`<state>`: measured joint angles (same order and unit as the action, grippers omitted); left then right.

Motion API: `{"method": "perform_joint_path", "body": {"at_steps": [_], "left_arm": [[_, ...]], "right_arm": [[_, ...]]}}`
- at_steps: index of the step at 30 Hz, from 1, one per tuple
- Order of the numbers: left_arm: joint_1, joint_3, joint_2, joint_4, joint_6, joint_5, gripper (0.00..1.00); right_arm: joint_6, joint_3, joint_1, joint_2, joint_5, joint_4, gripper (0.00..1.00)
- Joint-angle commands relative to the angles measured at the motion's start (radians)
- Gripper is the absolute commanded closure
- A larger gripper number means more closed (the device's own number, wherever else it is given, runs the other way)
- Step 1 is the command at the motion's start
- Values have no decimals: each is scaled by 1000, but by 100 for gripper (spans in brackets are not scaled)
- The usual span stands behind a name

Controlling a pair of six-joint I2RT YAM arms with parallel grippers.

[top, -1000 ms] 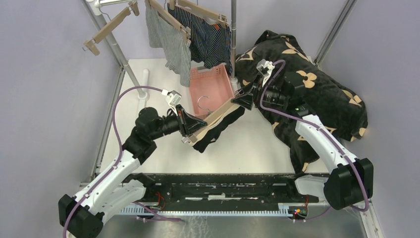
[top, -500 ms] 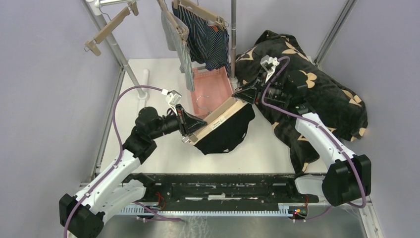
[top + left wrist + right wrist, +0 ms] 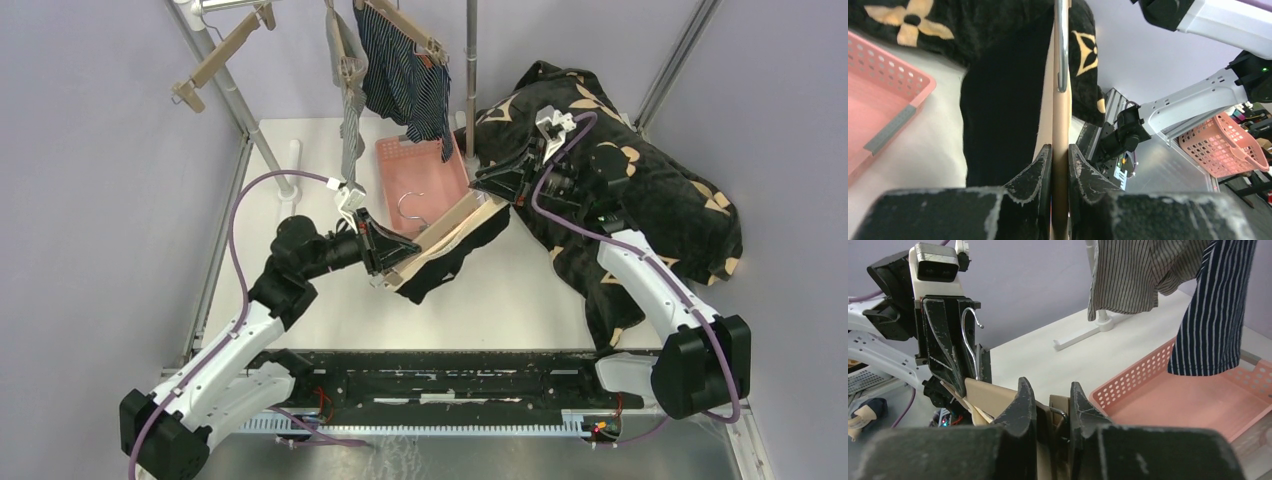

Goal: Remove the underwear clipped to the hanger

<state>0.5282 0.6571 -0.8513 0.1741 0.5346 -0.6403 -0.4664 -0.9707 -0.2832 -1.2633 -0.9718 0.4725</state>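
Left gripper point(image 3: 386, 252) pinches one end of the pale wooden clip hanger point(image 3: 441, 237), right gripper point(image 3: 492, 188) nips the other; the plain black cloth underwear point(image 3: 458, 258) dangles beneath it, beside the pink plastic basket point(image 3: 432, 178).

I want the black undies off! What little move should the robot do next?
Probably the right gripper should squeeze the clip open: its fingers grip that clip, the left gripper clamps the wooden hanger, and the black underwear hangs from it.
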Motion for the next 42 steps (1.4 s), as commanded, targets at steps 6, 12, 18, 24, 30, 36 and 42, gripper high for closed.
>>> {"method": "perform_joint_path", "body": {"at_steps": [6,12,18,24,30,36,42], "left_arm": [[3,44,-33,211,28,-2,97],[3,105,-39,179,-10,2,97],[3,158,-31,168,-17,-13,97],[3,154,-14,148,-23,-4,97],[4,104,-8,253,10,29,97],[4,67,-72,433,112,16,97],[10,29,-176,675,223,-10,97]], "right_arm": [[-86,19,-33,70,-97,78,99],[-40,4,-33,88,-122,1,47],[40,5,-33,108,-38,-89,31],[59,57,-33,185,308,-102,28],[-12,137,-34,249,360,29,25],[-188,165,-33,185,286,252,31],[-471,160,-34,34,196,644,34]]}}
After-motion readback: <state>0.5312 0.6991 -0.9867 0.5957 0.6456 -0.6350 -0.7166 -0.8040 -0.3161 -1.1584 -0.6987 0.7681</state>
